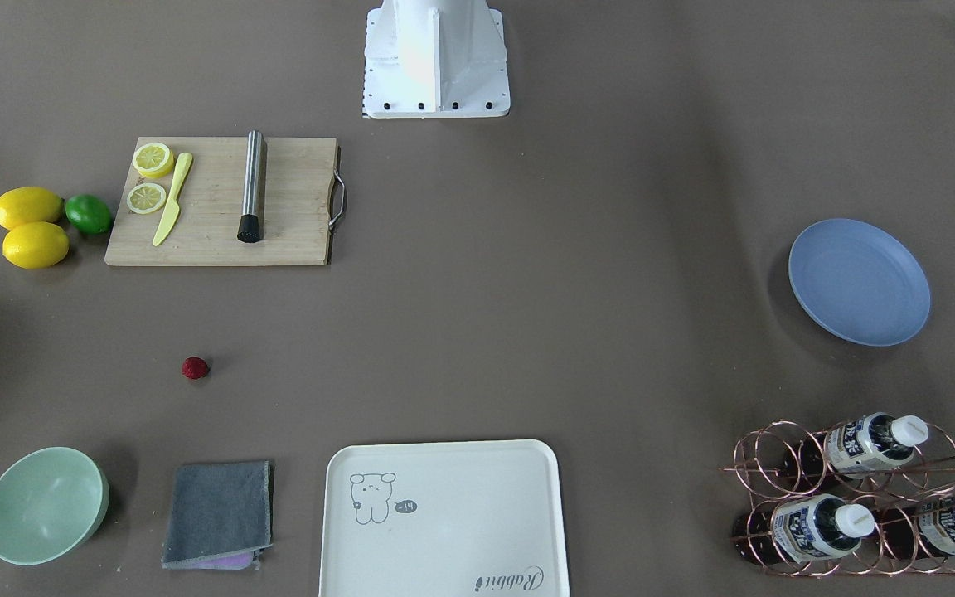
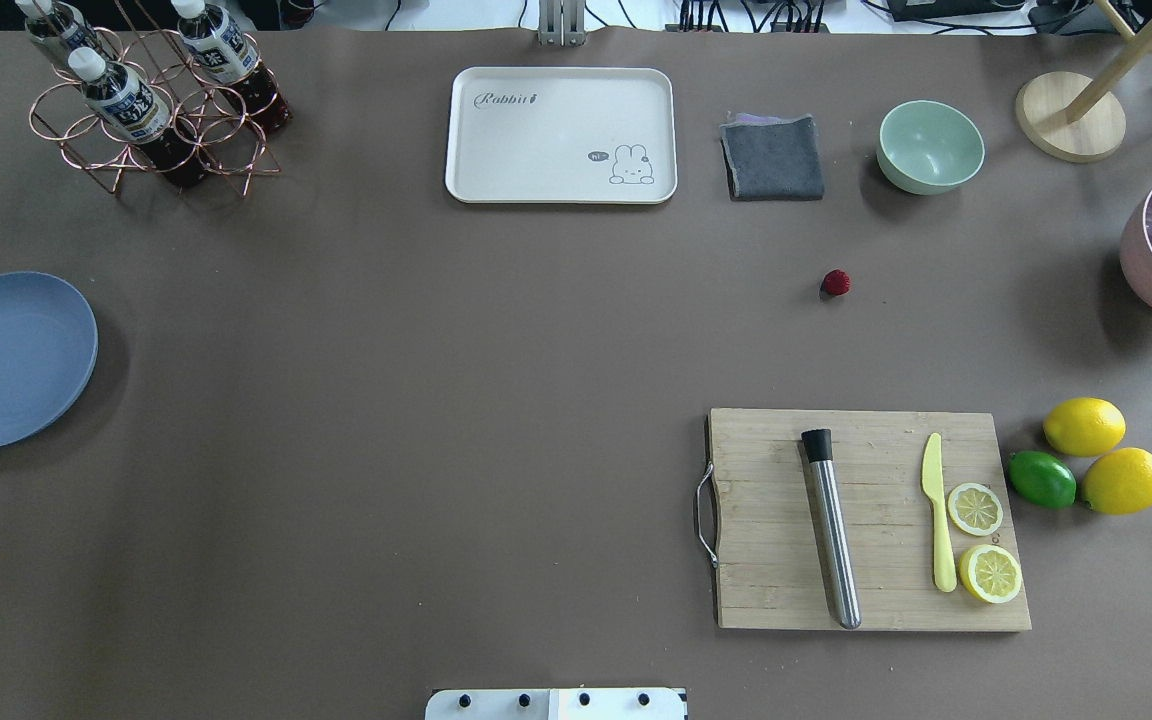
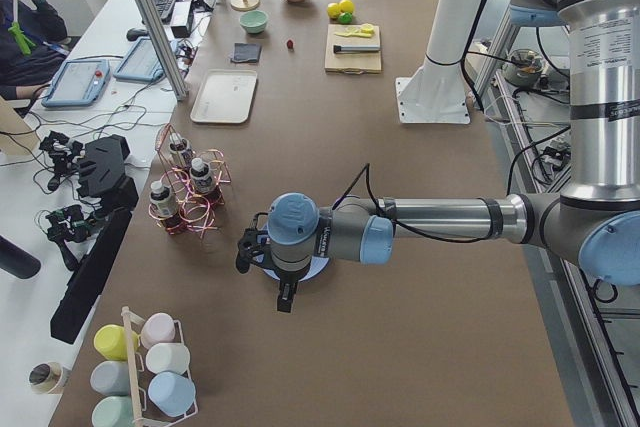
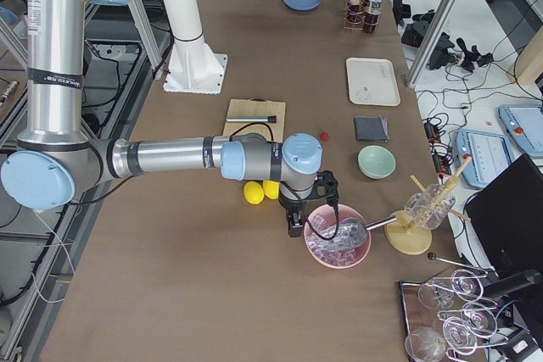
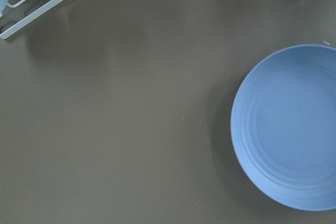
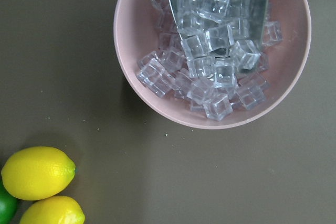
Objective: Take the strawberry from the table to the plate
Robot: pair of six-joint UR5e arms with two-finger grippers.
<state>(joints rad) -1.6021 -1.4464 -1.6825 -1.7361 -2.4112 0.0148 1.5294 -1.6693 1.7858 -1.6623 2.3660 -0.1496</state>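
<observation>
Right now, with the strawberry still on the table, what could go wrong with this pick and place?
1. The strawberry is tiny and roundish; closing fingers could nudge it into a roll or drop it.
2. It lies on the robot's right, the plate far on its left: a long carry, perhaps beyond one arm's reach.
3. The right gripper hangs near the ice bowl and lemons; a low sweep could clip them.

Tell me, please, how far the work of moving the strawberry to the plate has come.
Done: nothing yet. The tiny dark-red bumpy strawberry lies on the matte brown-grey table, far from the round periwinkle-blue plate, which is empty. In hand: nothing holds or touches the berry. Left: reach it, grasp, carry, release on the plate.
</observation>
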